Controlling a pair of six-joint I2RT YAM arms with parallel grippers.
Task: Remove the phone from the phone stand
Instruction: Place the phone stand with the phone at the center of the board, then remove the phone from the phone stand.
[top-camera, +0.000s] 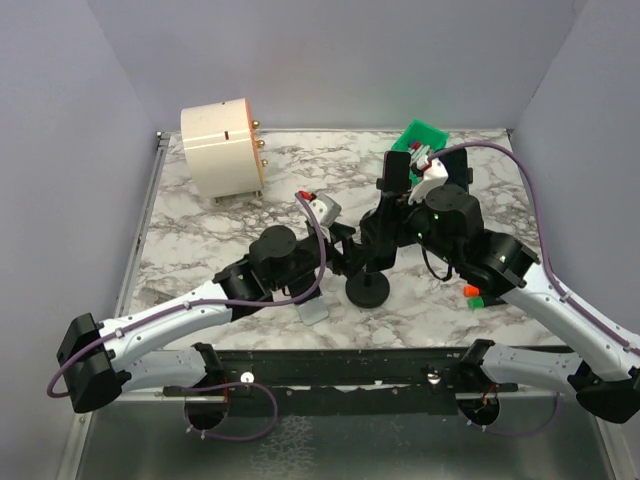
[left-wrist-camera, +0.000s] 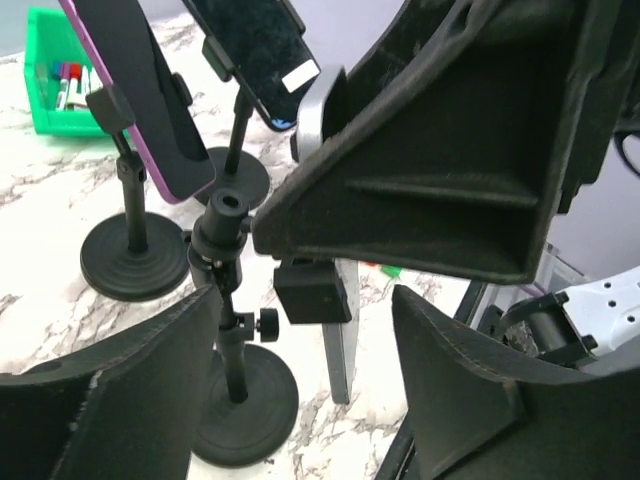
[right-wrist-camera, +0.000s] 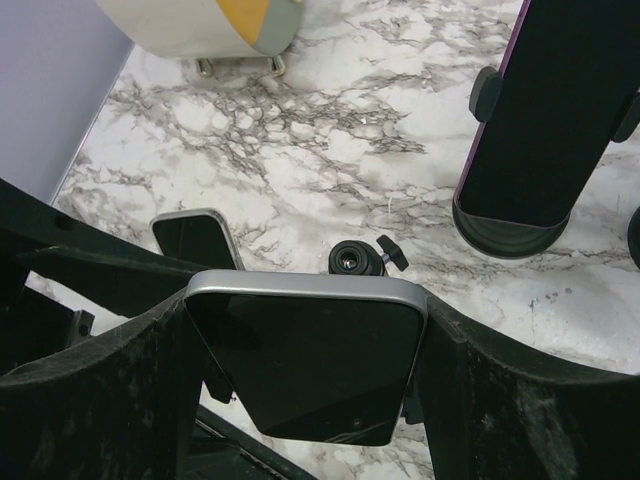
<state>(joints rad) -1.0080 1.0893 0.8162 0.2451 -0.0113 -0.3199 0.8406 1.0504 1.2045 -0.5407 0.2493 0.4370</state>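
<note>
Phone (right-wrist-camera: 310, 385) held by the right gripper (right-wrist-camera: 305, 340)
The right gripper is closed on the phone's side edges, close by the top of the stand (left-wrist-camera: 240, 405); the stand's post is straddled by the wide-set left gripper (left-wrist-camera: 305, 295).

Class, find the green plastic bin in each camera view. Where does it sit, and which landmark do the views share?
Top external: the green plastic bin at the far edge, right of centre.
Left wrist: the bin fills the upper left corner.
Right wrist: not in view.
Shared landmark: the grey-veined white marble tabletop.
</note>
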